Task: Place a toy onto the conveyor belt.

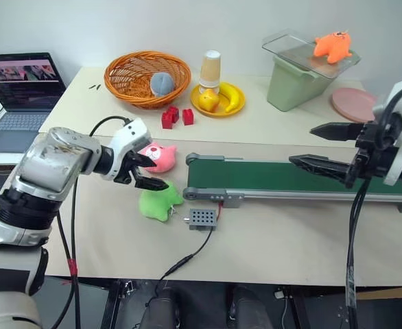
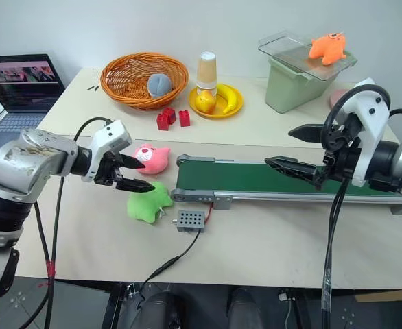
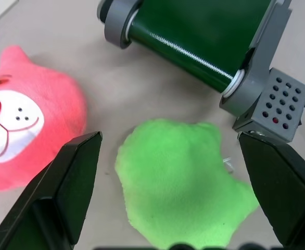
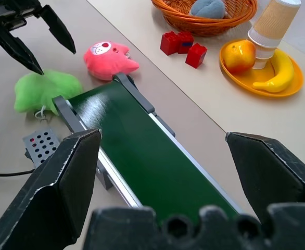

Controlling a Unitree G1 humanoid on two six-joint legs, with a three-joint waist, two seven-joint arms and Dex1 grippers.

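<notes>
Your left tool (image 1: pixel 145 172) hangs with its two black fingers spread wide and nothing between them, directly over the green toy (image 3: pixel 186 182), which lies flat on the counter (image 1: pixel 269 233) just off the near-left end of the conveyor belt (image 1: pixel 276 177). In the left wrist view the toy sits between the two fingers (image 3: pixel 72 172), so from here the approach looks like a straight drop rather than a sideways reach. The pink toy (image 1: pixel 161 156) lies just beside the green one, on its far side, close to the belt's end roller; watch that the far finger does not catch it.

The belt runs long and narrow across your front, left to right, so the toy lies beside its left end and would have to travel up and to the right to land on it. The small grey perforated box (image 1: pixel 202 218) sits near the toy on the belt side.

Your right tool (image 1: pixel 328 146) is also wide open and empty, held above the belt's right half, well apart from both toys; the left arm is clearly nearer.

The near edge of the green toy is cut off in the wrist view, and the belt's right end is hidden behind the right arm.
</notes>
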